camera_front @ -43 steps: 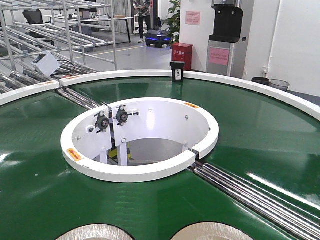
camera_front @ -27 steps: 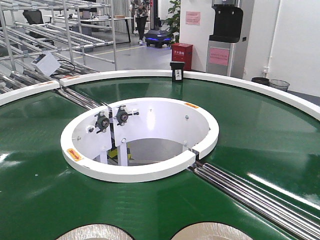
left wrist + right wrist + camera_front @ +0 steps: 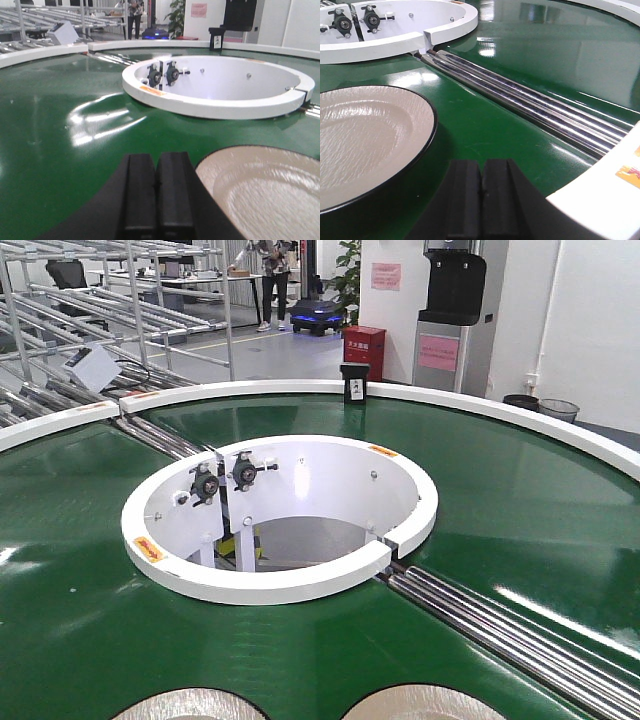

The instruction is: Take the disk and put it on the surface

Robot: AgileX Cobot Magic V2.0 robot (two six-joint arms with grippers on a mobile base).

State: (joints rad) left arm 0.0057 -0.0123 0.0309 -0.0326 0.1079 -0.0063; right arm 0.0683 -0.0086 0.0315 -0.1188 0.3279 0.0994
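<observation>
Two beige disks with dark rims lie on the green conveyor belt (image 3: 520, 510) at the near edge: the left disk (image 3: 190, 707) and the right disk (image 3: 425, 704). In the left wrist view my left gripper (image 3: 156, 162) is shut and empty, low over the belt, with a disk (image 3: 270, 192) just to its right. In the right wrist view my right gripper (image 3: 482, 167) is also shut and empty, and a disk (image 3: 365, 140) lies to its left. The dark glossy tabletop is the belt's green surface.
A white ring (image 3: 280, 580) surrounds the belt's open centre, with bearings (image 3: 225, 478) on its inner wall. Steel rollers (image 3: 530, 105) cross the belt at the right. The white outer rim (image 3: 615, 200) sits close beside my right gripper. Racks (image 3: 120, 300) and a person stand beyond.
The disks, belt and right gripper hold almost still; the left gripper is starting to move. The person in the background has shifted slightly left.
</observation>
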